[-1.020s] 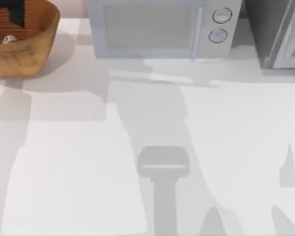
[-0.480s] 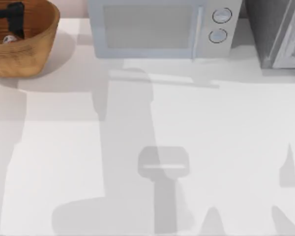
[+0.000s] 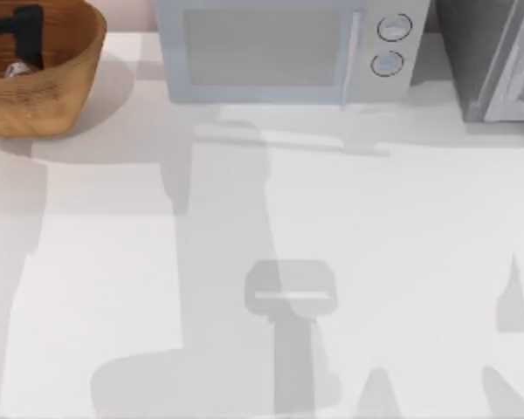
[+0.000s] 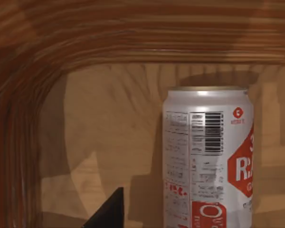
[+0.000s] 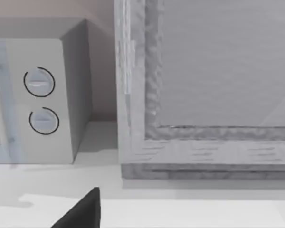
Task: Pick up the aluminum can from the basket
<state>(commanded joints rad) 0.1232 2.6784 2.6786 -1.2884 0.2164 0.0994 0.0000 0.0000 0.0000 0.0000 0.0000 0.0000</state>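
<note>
The basket (image 3: 61,83), a round wicker bowl, stands at the table's far left corner. The aluminum can (image 3: 16,68) is a small silver spot inside it, near the front wall. My left gripper (image 3: 17,35) reaches down into the basket just behind the can. In the left wrist view the aluminum can (image 4: 206,156) looks close and large, silver with a red mark, against the basket's smooth, pale floor. One black finger (image 4: 111,211) stands beside the can without touching it. The gripper is open and holds nothing.
A pale grey microwave (image 3: 279,48) stands along the back edge, right of the basket. A grey cabinet (image 3: 493,57) fills the far right corner. The right wrist view faces the microwave's dials (image 5: 40,102) and the cabinet (image 5: 209,85); that arm is parked.
Over the last second my left gripper has moved deeper into the basket, closer to the can. Its arm's shadow has shifted on the table. In the last half second almost nothing moved.
</note>
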